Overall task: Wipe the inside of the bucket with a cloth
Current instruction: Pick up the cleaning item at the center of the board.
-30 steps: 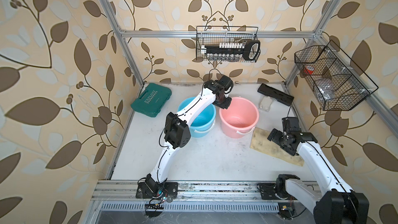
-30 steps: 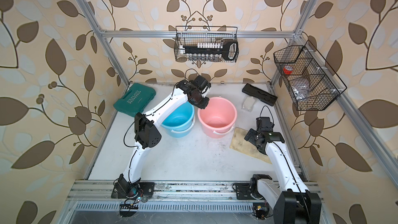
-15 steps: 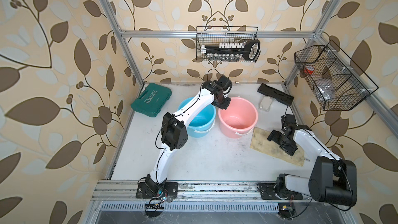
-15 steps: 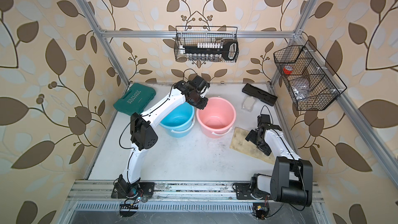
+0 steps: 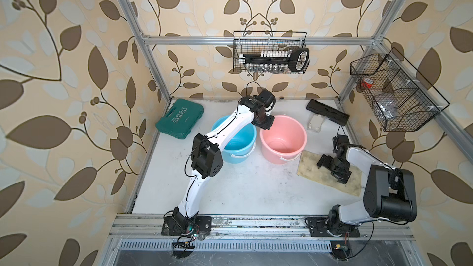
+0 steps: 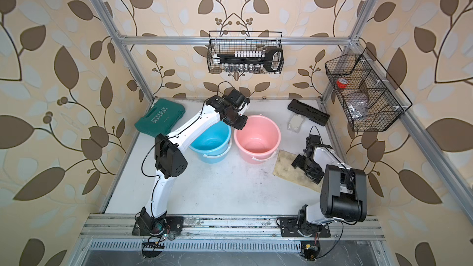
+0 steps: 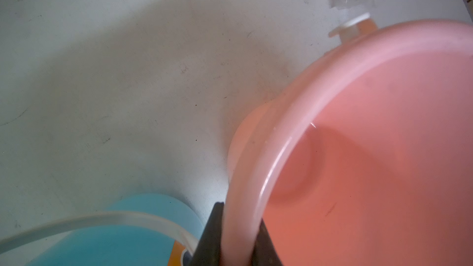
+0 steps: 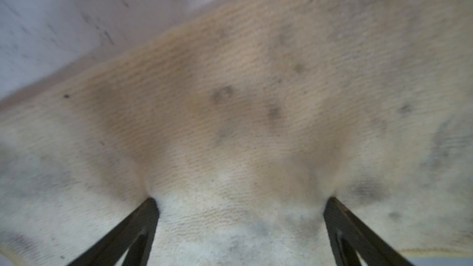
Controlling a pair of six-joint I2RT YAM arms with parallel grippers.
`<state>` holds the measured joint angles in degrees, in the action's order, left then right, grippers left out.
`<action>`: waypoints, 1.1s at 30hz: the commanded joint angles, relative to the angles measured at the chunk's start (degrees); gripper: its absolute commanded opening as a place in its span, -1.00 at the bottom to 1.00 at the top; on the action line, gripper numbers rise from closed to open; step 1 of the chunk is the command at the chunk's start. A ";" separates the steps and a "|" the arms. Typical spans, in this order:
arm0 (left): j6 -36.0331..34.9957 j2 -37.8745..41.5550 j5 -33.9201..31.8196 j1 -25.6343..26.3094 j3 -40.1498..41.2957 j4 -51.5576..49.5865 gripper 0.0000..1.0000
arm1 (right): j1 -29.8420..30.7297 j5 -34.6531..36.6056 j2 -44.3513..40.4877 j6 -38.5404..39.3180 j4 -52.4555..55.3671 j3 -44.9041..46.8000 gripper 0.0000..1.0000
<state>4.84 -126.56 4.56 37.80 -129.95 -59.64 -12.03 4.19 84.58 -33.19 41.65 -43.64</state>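
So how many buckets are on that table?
2. The blue bucket stands mid-table, towards the green tool case; the pink bucket stands just beside it, towards the cloth. None seems hidden.

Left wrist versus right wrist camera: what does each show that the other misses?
Left wrist only: the left tool shut on the rim of the pink bucket, blue bucket beside it. Right wrist only: the right tool open, tips on the stained cloth. Both: the scuffed white table.

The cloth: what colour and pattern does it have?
Cloth: pale beige with dark stains, best in the right wrist view.
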 commanded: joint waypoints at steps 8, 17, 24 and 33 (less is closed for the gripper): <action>1.15 5.85 2.47 -0.14 0.36 1.80 -1.00 | 0.25 -1.52 4.43 0.84 -1.43 -0.01 0.53; 1.14 6.42 2.38 -0.17 0.97 1.62 -1.00 | 0.34 -3.02 5.16 1.53 -2.18 -0.03 -0.51; 1.39 6.70 2.11 -0.02 1.73 2.25 -1.00 | 0.34 -3.90 5.56 2.07 -2.59 -0.22 -1.00; 1.56 7.80 1.05 0.35 1.89 2.67 -1.00 | 0.25 -9.08 -2.40 5.26 -4.02 -0.15 -1.00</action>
<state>4.99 -124.18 5.52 37.85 -128.09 -58.81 -12.01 -0.56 85.45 -29.95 38.76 -44.95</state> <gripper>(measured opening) 0.154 0.051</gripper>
